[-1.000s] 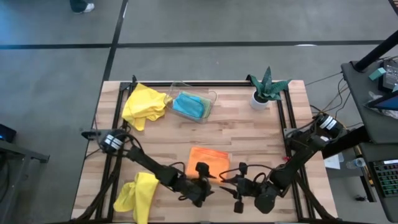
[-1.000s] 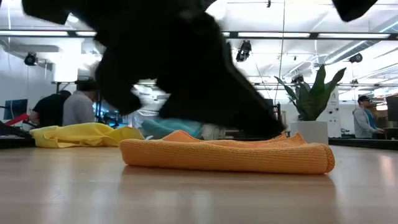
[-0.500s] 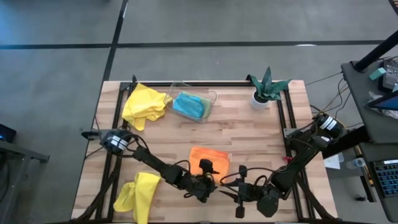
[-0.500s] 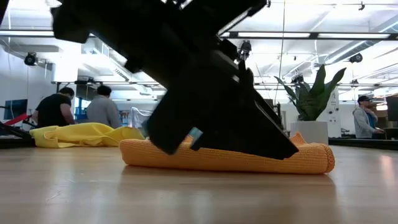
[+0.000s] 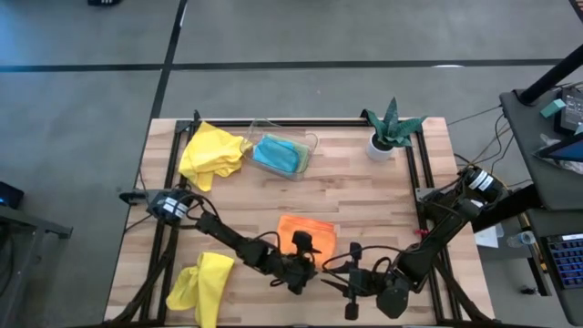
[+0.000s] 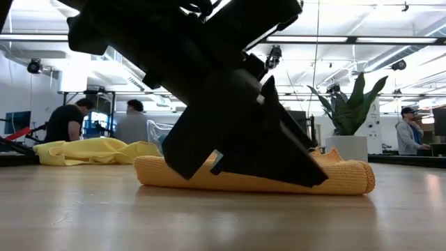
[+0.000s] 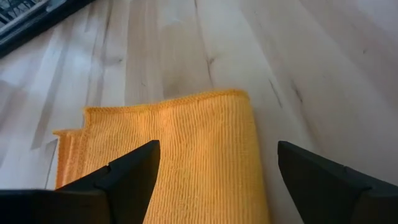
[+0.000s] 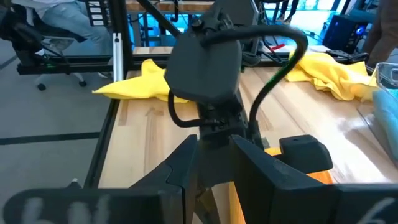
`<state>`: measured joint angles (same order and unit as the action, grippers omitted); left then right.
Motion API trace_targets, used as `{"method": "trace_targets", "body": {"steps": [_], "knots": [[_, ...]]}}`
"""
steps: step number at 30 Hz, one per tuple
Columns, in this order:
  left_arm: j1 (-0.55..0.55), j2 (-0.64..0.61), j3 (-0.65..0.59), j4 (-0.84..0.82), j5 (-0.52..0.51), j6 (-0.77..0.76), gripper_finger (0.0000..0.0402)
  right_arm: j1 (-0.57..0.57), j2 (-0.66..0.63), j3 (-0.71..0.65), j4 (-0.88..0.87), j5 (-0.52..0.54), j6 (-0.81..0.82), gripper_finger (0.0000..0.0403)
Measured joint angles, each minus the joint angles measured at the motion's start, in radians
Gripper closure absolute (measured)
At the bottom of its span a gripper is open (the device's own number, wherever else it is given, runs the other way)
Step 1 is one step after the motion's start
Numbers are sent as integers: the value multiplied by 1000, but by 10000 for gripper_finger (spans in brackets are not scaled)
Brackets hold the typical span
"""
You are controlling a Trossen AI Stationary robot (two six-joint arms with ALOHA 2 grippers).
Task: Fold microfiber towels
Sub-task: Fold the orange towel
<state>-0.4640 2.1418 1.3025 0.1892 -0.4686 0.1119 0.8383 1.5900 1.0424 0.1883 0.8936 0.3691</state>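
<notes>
orange towel (image 7: 180,149): folded, unlabelled | left end effector (image 7: 214,180): spread over it | right end effector (image 5: 351,284): cannot tell

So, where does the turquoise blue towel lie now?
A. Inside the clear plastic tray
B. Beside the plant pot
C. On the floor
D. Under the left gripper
A: in the high view the turquoise blue towel sits inside the clear plastic tray at the table's far side.

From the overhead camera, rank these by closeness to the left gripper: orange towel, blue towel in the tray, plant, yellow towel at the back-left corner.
Left gripper is open at the front edge.
1. Orange towel, right beside it.
2. Blue towel, in the clear tray, mid-back.
3. Yellow towel, back-left corner.
4. Plant, back right; close to the yellow one, hard to call.
</notes>
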Motion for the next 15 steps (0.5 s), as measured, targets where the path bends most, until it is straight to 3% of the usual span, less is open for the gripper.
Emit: {"method": "trace_targets", "body": {"steps": [15], "knots": [[5, -3, 1, -138, -119, -1, 97, 8, 1, 0, -49, -1, 31, 322]]}}
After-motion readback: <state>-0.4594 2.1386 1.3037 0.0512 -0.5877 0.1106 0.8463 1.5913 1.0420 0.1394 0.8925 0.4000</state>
